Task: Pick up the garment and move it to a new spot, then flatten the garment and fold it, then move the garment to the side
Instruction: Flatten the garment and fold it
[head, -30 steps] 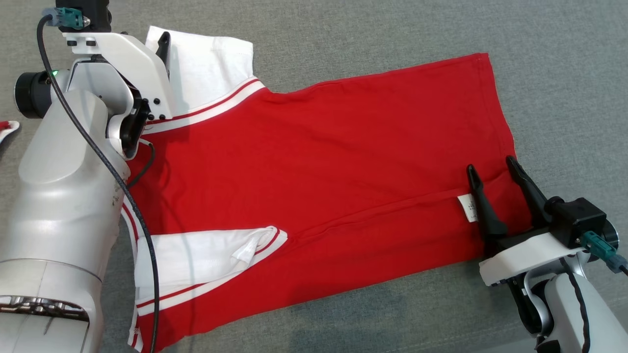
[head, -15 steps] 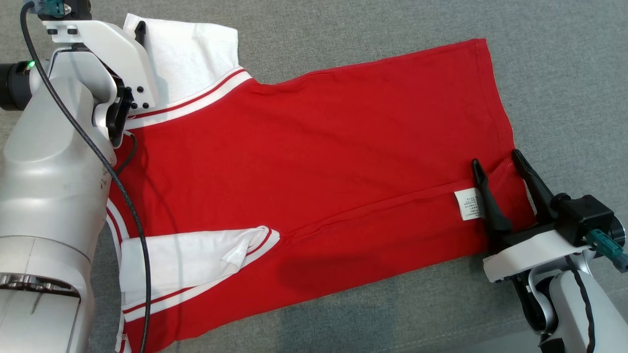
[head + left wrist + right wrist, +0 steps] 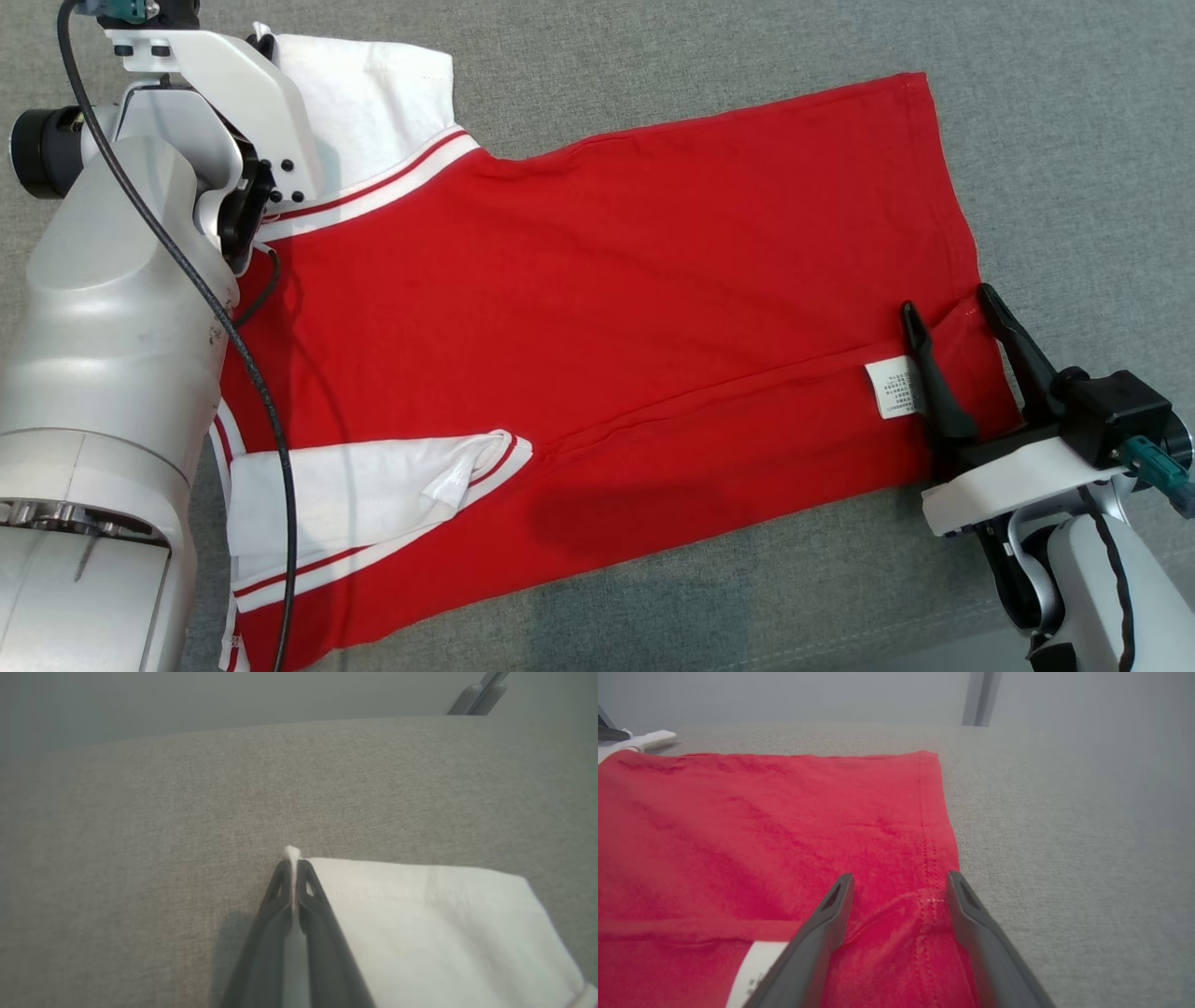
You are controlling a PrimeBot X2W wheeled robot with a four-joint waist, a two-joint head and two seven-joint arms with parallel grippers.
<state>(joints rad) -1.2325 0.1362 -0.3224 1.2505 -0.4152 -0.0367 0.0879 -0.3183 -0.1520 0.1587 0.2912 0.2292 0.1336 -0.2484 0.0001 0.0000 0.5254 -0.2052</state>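
Red garment [image 3: 597,308] lay flat across the grey bench [image 3: 1074,140]. Left jaws pinched the white sleeve [image 3: 444,924] corner, 11 o'clock in head view. Right jaws spread, straddling the hem at 4 o'clock, beside the label [image 3: 892,389].

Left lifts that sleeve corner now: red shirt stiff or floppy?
Likely floppy: the white sleeve corner bunches thin inside the shut left gripper. Probably light: the red shirt lies flat with soft creases. It would likely drape and drag, since the open right gripper holds nothing.
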